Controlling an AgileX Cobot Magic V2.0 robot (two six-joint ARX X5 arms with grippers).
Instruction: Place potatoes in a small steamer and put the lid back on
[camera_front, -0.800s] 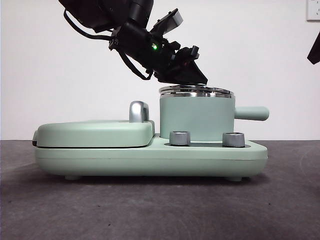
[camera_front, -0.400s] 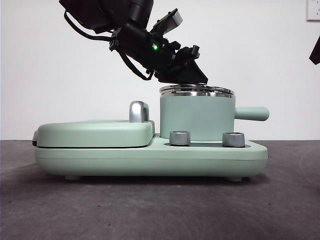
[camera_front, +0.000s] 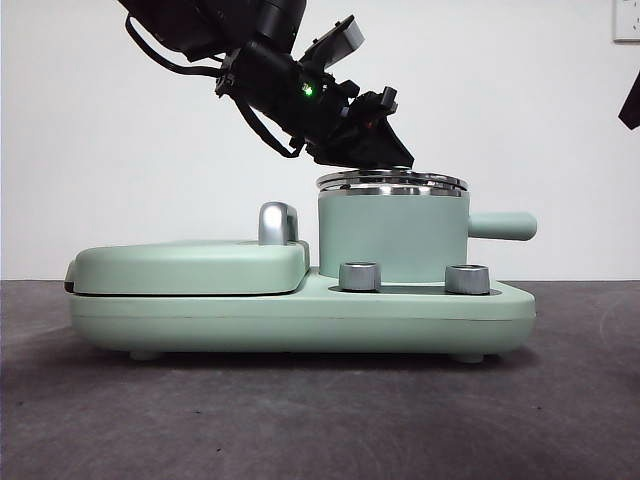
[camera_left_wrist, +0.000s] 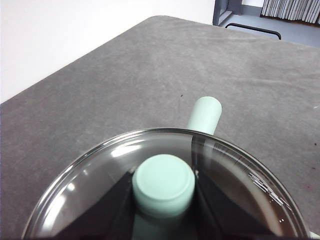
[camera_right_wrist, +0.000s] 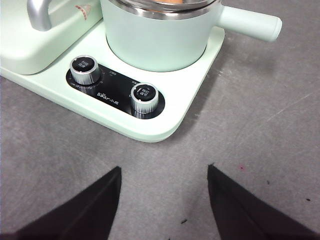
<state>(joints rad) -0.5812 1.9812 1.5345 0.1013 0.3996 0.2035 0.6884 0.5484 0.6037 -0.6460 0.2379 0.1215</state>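
The small steamer stands on the right half of a mint-green appliance; its stubby handle points right. The glass lid lies flat on its steel rim. My left gripper comes down from the upper left, and in the left wrist view its jaws are shut on the lid's green knob. A sliver of orange-brown potato shows under the rim in the right wrist view. My right gripper is open and empty above the table in front of the steamer.
The flat hinged grill plate with its chrome handle fills the appliance's left half. Two steel dials sit on the base in front of the pot. The right arm shows as a black tip at the right edge.
The left arm's body has shifted very slightly up and left. The lid stays on the pot with the jaws at its knob.
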